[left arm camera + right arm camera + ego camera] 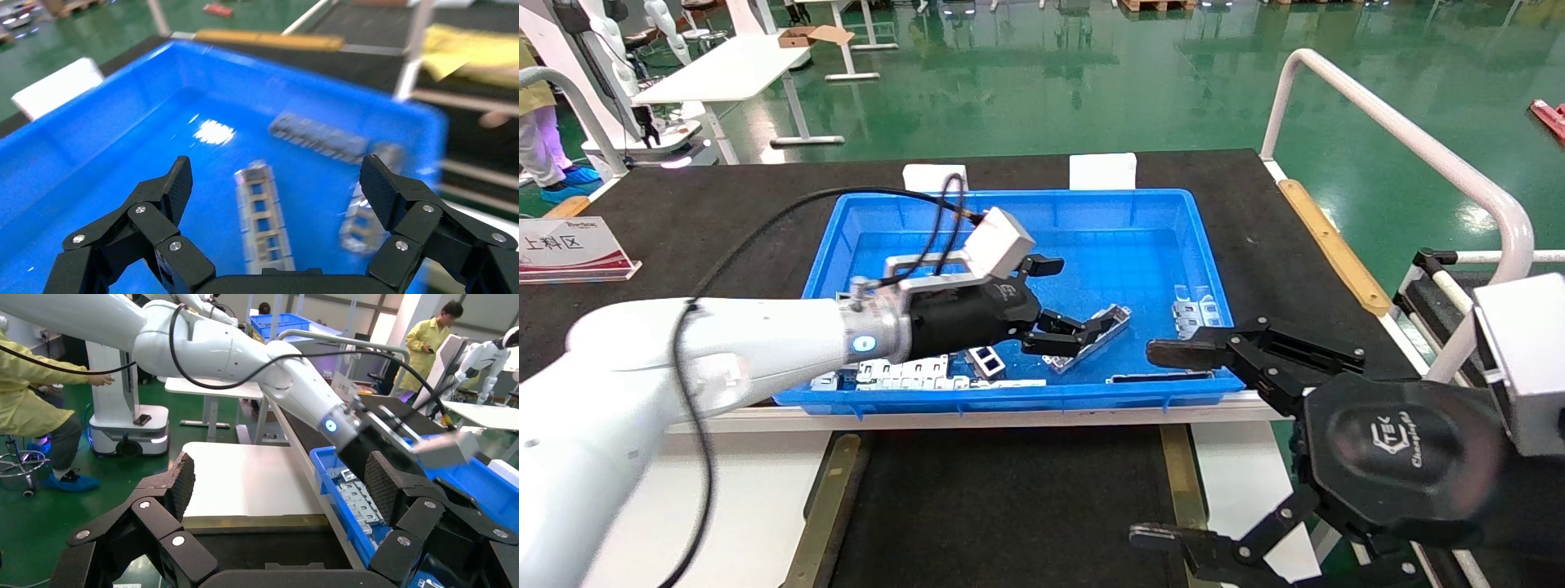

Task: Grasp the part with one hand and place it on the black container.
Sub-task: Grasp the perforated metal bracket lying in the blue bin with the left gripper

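Observation:
The part (pixel 1114 319) (pixel 262 215), a narrow silver channel bracket with rectangular cut-outs, lies on the floor of the blue bin (pixel 1091 200). My left gripper (pixel 1081 296) (pixel 275 168) hangs open well above it. In the left wrist view the part lies lengthwise between the spread fingers, untouched. The black container (pixel 1009 506) (pixel 245 554), a matte-black surface edged by brass strips (pixel 823 510), sits in front of the bin, near me. My right gripper (pixel 1156 445) (pixel 280 468) is parked open and empty over the container's right side.
More silver pieces lie in the bin: flat plates at the front left (pixel 911 371), pieces at the right (pixel 1194 314) (pixel 318 138), and a thin one by the front wall (pixel 1160 377). A white rail (pixel 1410 147) borders the table's right. A sign (pixel 568 245) stands at the left.

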